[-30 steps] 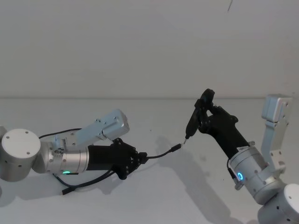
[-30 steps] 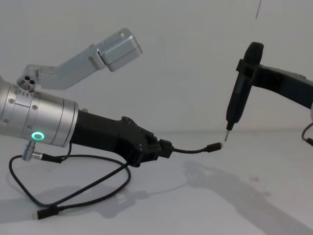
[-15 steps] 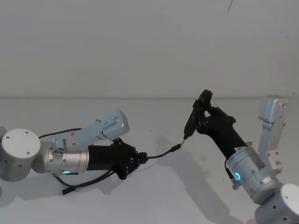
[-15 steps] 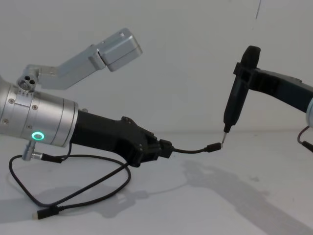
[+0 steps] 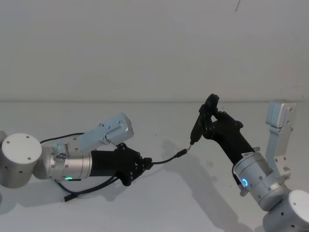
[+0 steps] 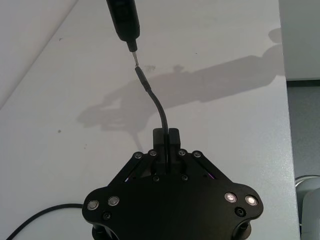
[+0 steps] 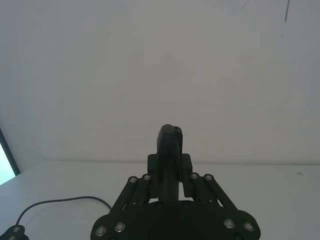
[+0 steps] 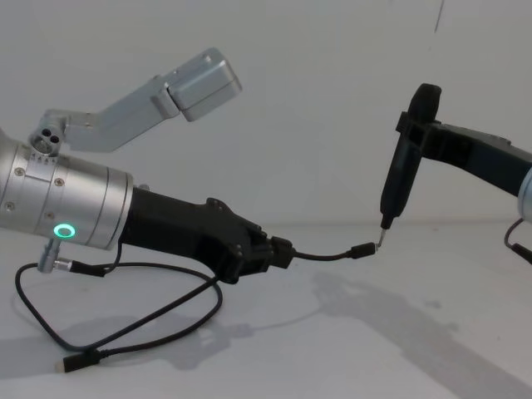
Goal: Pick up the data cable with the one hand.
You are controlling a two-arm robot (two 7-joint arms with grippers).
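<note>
The data cable (image 5: 165, 159) is a thin black lead, and my left gripper (image 5: 147, 163) is shut on it just above the table. A short stretch sticks out past the fingers to a small plug (image 8: 362, 250). The rest of the data cable (image 8: 166, 316) trails back in a loop on the table to its other plug (image 8: 79, 360). In the left wrist view the left gripper (image 6: 165, 134) pinches the cable (image 6: 159, 107). My right gripper (image 5: 213, 126) is shut on a black pen-like tool (image 8: 401, 174). The tool's metal tip sits right at the free plug (image 6: 140, 75).
The white table (image 5: 159, 208) meets a plain white wall (image 5: 145, 48) behind. The left arm's silver wrist with its green ring (image 8: 63, 230) lies low over the table. The right arm (image 5: 256, 174) reaches in from the lower right.
The right arm has shifted slightly left, bringing the tool's tip down onto the cable's free plug. The left gripper and cable have not moved.
</note>
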